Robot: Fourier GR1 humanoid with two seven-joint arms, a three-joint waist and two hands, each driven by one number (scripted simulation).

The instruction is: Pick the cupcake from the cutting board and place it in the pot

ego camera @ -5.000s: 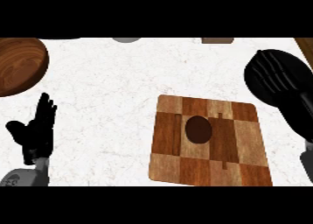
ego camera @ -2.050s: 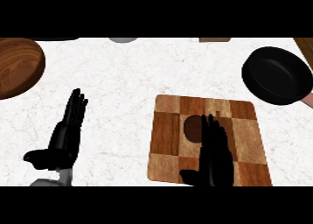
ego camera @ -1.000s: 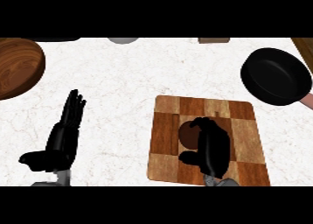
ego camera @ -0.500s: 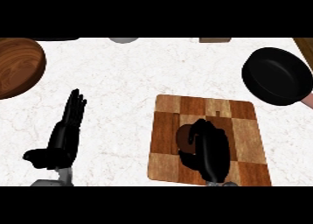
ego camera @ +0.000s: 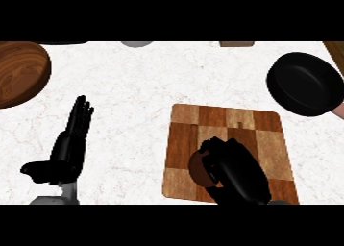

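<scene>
Brown checkered cutting board, black pot, white marbled counter.

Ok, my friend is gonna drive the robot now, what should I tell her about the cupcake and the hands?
Right hand: fingers curled round the brown cupcake, over the cutting board; whether it is lifted off cannot be told.
Left hand: open, fingers up, resting at the lower left, holding nothing.
Pot: black, at the upper right of the counter, beyond the board, nothing seen in it.
Done: the cupcake is grasped.
Left: carry it up and right to the pot, set it inside, let go.
</scene>
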